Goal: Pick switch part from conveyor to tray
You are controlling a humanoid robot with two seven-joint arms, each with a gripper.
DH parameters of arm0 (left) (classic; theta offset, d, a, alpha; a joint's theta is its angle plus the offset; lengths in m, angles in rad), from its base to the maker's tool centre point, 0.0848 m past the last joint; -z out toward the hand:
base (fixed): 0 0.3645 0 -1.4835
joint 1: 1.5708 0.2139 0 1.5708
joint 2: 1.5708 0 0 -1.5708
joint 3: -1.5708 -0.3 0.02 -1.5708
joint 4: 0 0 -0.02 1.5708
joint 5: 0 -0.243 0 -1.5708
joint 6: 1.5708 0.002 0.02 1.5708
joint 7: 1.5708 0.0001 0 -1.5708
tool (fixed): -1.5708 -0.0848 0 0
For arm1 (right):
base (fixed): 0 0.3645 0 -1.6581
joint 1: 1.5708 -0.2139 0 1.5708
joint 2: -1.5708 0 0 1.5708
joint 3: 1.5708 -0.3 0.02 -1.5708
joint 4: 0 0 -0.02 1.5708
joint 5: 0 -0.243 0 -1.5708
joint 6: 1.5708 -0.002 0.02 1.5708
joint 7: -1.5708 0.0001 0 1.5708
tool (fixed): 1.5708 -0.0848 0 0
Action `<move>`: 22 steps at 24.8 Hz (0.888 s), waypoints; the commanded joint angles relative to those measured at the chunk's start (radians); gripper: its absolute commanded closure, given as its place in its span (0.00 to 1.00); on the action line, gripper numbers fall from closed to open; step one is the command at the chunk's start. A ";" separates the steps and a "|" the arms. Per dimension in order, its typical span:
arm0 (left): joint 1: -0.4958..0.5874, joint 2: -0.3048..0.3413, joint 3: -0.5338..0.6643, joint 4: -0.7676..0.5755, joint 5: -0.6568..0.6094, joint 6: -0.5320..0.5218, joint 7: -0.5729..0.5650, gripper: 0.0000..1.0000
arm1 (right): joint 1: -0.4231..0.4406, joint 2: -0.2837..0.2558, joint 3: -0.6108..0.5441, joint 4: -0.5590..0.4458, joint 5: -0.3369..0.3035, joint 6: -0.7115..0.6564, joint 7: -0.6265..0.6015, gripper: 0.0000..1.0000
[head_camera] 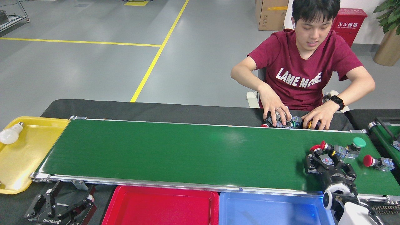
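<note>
My right tool (322,157) pinches a red-capped switch part (326,160) near the conveyor's (187,153) right end, left tool (61,204) spread idle; lift and drop into blue tray (275,209) remain.

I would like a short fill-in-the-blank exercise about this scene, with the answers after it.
1. The light bulb lies in the ______ tray.
2. The right gripper is over the green ______.
3. The tray beside the blue tray is ______.
4. The upright switch near the belt's right end has a ______ cap.

Answers: yellow; conveyor; red; green
</note>
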 commanded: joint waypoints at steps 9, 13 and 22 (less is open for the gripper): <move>0.007 0.002 0.060 -0.007 0.007 -0.001 0.008 0.00 | 0.096 -0.075 -0.020 -0.255 -0.098 -0.334 -0.001 0.95; 0.011 0.000 0.072 -0.006 0.011 -0.001 0.008 0.00 | 0.191 -0.078 -0.014 -0.443 -0.118 -0.542 -0.001 0.90; -0.012 -0.001 0.069 0.026 0.013 0.005 0.006 0.00 | 0.185 0.077 0.278 -0.473 0.038 -0.541 0.004 0.70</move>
